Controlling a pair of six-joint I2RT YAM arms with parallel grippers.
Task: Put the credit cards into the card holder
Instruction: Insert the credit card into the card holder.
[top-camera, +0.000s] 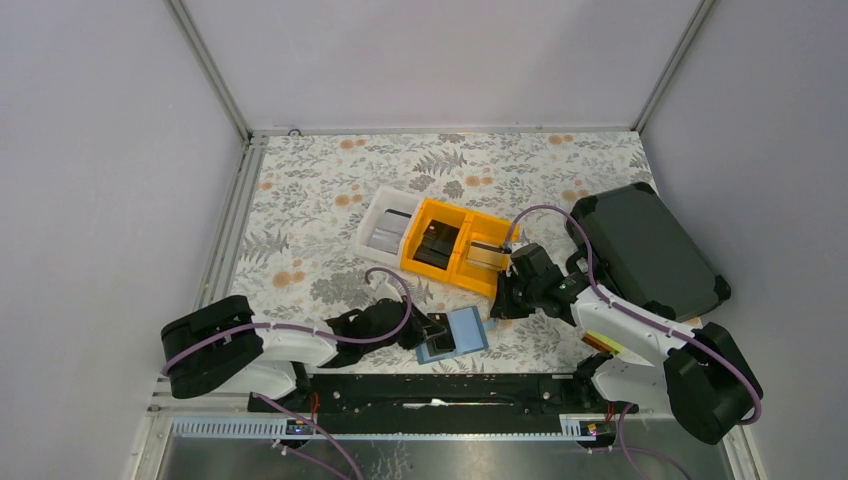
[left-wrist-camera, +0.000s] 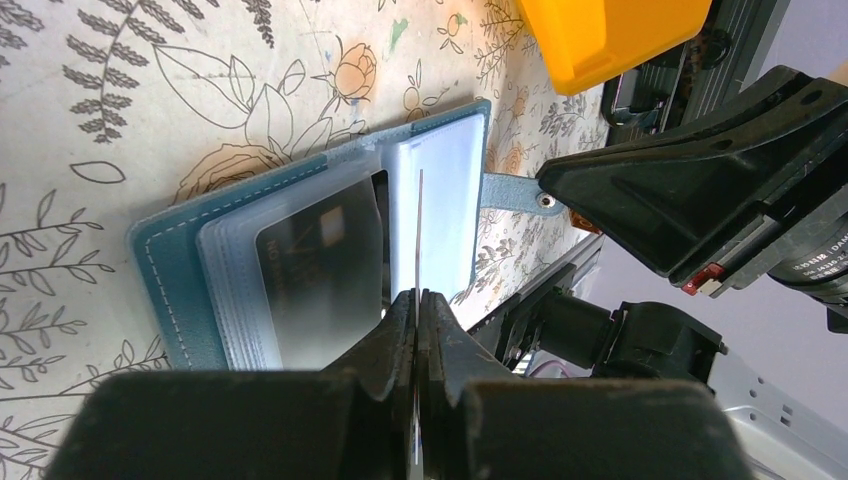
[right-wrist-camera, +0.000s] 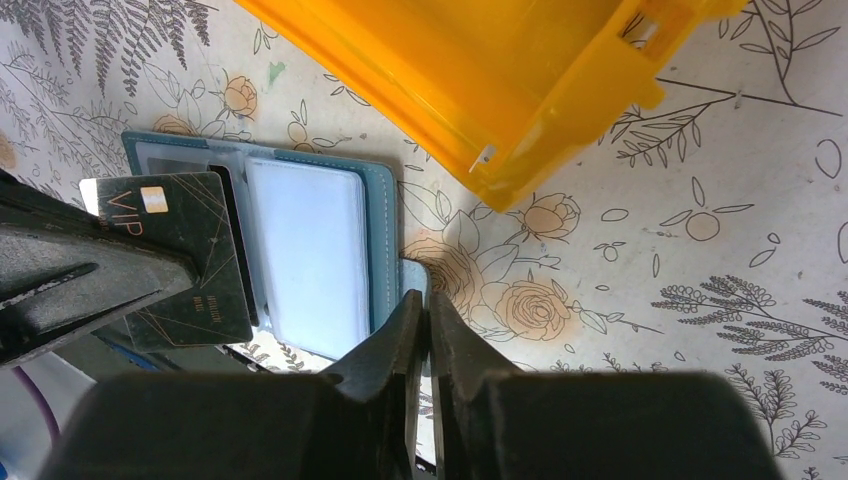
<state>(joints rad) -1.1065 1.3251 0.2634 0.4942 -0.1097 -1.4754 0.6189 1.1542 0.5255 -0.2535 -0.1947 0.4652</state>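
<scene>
Card holder (top-camera: 465, 330): open flat, table's (top-camera: 300, 200) near edge, centre; right gripper (right-wrist-camera: 428, 305) shut at its side tab (left-wrist-camera: 510, 192), not gripping it; left gripper (left-wrist-camera: 415, 300) clamped on credit card (right-wrist-camera: 185, 255) (edge-on); advised: line card up with pocket mouth, slide in shallow.

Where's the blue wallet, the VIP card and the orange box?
Blue wallet (right-wrist-camera: 305, 250): right wrist view, clear pocket.
VIP card (right-wrist-camera: 215, 235): right wrist view, dark face.
Orange box (right-wrist-camera: 480, 70): right wrist view, side wall.

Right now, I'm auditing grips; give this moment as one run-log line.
left gripper: shut on credit card over open card holder | right gripper: shut at its side tab, not gripping it | held card: not yet pocketed
</scene>
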